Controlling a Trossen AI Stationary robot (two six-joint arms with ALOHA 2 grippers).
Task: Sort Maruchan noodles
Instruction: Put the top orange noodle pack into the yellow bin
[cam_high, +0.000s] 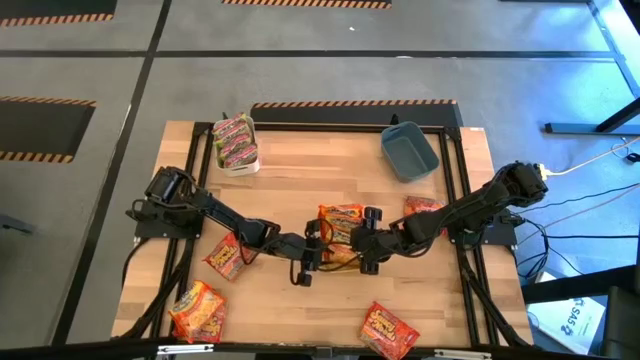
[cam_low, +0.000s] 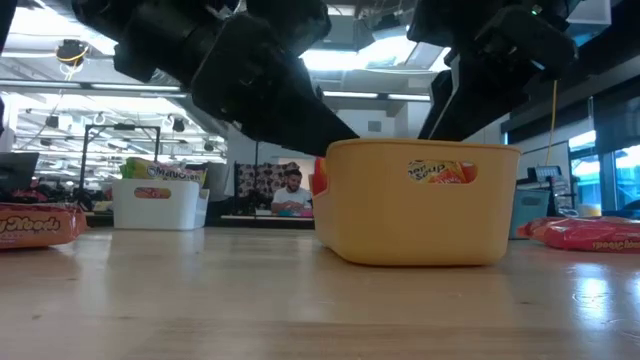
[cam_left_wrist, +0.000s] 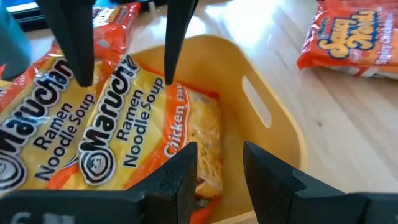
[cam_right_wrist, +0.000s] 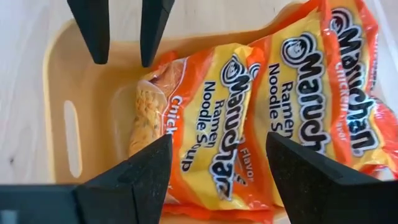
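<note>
- Over the bench (cam_high: 300, 160) centre, both grippers hung above the yellow bin (cam_low: 415, 205), with the left gripper (cam_high: 305, 262) at the bin's 7 o'clock and the right gripper (cam_high: 368, 240) at its 4 o'clock in the high view.
- Left gripper (cam_left_wrist: 219, 163): fingers a little apart, nothing between them. Right gripper (cam_right_wrist: 217, 163): fingers spread wide, holding nothing, packets lying below.
- Risk: the two grippers sat very near each other over one bin, so a careless retreat could knock fingers together or catch the bin rim and shove it.
- Risk: the orange-yellow chicken packets (cam_right_wrist: 273, 106) lay overlapped and slanted, one end riding up the wall. A nudge could tip one out over the rim.
- Risk: crinkly film looked slippery, so a pinch on an edge would likely slide.
- Packets looked flat, glossy, orange-yellow with "Maruchan Ramen Noodle Soup" print and a clear window showing the noodles.
- Loose red packets were still out on the bench: at 8 o'clock (cam_high: 226, 257), 7 o'clock (cam_high: 197, 310), 5 o'clock (cam_high: 388, 331) and 3 o'clock (cam_high: 423, 207) from the yellow bin.
- Green-pink packets (cam_high: 236, 142) sat in the white bin (cam_high: 240, 166) at 11 o'clock; the blue bin (cam_high: 408, 152) at 1 o'clock looked empty.
</note>
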